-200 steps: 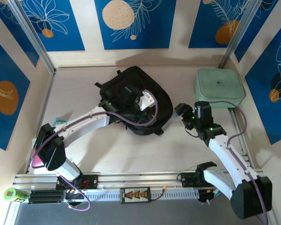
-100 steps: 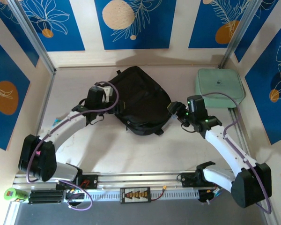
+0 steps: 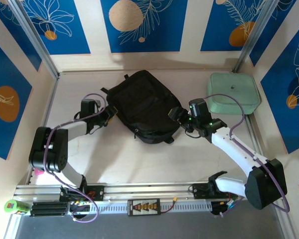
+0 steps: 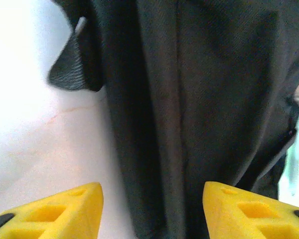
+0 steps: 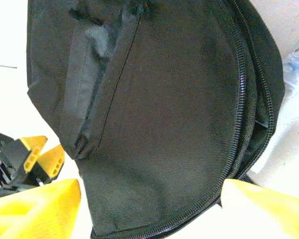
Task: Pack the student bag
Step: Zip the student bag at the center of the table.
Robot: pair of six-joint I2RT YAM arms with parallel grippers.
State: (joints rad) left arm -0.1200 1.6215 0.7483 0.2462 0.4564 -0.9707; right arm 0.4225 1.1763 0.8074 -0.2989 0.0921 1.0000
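The student bag (image 3: 144,105), a large black fabric backpack, lies flat in the middle of the table. My left gripper (image 3: 108,113) sits low at the bag's left edge; in the left wrist view its yellow fingers (image 4: 65,209) stand apart, with the bag's dark side seam (image 4: 179,124) between them, untouched. My right gripper (image 3: 176,114) is at the bag's right edge. In the right wrist view it (image 5: 150,193) is open, and the bag's zipped rim (image 5: 239,124) curves across the gap between its fingers. The left gripper's fingers (image 5: 37,157) show beyond the bag there.
A pale mint-green zip case (image 3: 233,92) rests at the back right, near the right arm's cable. Walls with blue panels close in the table on three sides. A small green object (image 3: 15,205) sits at the front left rail.
My left arm has drawn back from above the bag to its left edge, and its jaws have narrowed. My right gripper has moved left up to the bag's right edge.
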